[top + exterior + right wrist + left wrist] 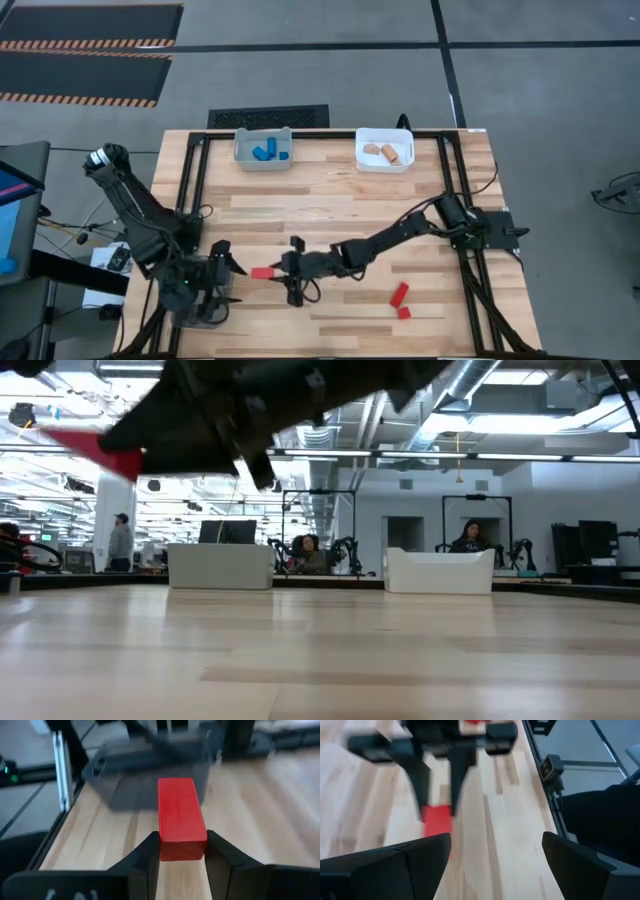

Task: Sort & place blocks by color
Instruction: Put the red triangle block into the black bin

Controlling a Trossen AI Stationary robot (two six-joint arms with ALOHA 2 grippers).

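Here a red block (182,817) is held between the closed fingers of the right gripper (281,268), clamped across its narrow width, with its long axis running straight out ahead of the fingertips. In the low view it is seen lifted clear of the table (340,215). Just beyond it, in line with that axis, a dark mesh bin (150,777) sits at the table's near left corner, close beside the left gripper (226,272), whose fingers are spread wide and hold nothing. The coming move is judged to be a handover to the left gripper beside that bin, to which the left arm is nearer, though the block is in the right's grasp. Two more red blocks (400,297) lie on the near side of the right arm. Farthest off, blue blocks (266,153) are held in a grey bin (243,160) and tan blocks (388,152) in a white bin (362,158).
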